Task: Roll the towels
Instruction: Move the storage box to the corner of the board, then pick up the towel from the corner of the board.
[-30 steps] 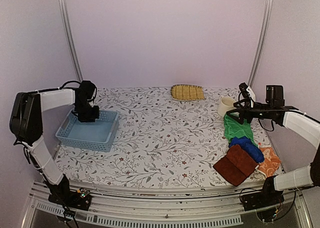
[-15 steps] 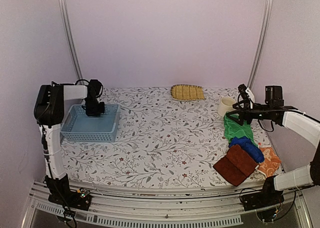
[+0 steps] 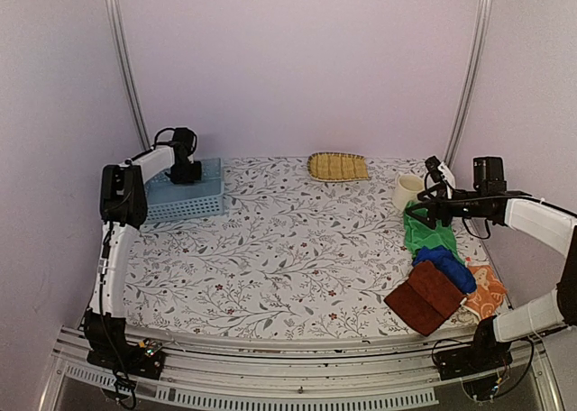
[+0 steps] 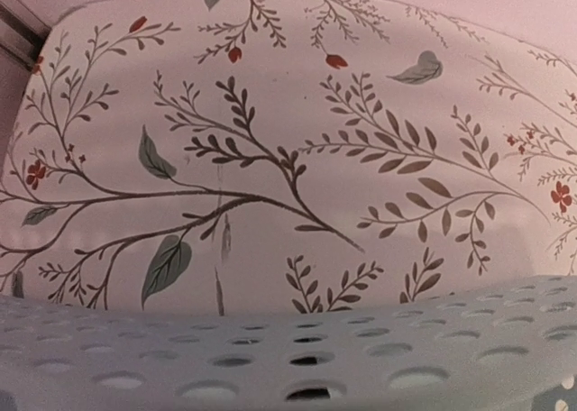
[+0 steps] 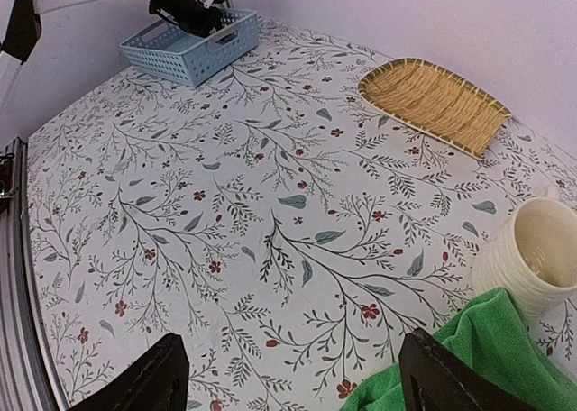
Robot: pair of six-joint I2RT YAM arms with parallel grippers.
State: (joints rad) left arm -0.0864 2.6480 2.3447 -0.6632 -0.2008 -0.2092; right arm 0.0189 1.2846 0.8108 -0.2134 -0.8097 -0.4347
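You had open table (image 3: 288, 258) across the middle, from the basket (image 3: 194, 197) in the far left corner to the towels (image 3: 437, 276) heaped at the right edge. The tray (image 3: 338, 166) lay along the back edge. The cup (image 3: 407, 192) stood just beside the green towel (image 3: 422, 235), close by your right gripper (image 3: 420, 208). Your left gripper (image 3: 185, 170) sat at the basket.

- A long green towel (image 3: 420, 235) lies rumpled along the table's (image 3: 288, 258) right edge.
- A blue towel (image 3: 446, 265) sits bunched on its near end.
- A reddish-brown towel (image 3: 425, 299) is folded flat towards the near right corner.
- An orange towel (image 3: 488, 296) lies crumpled beside it.
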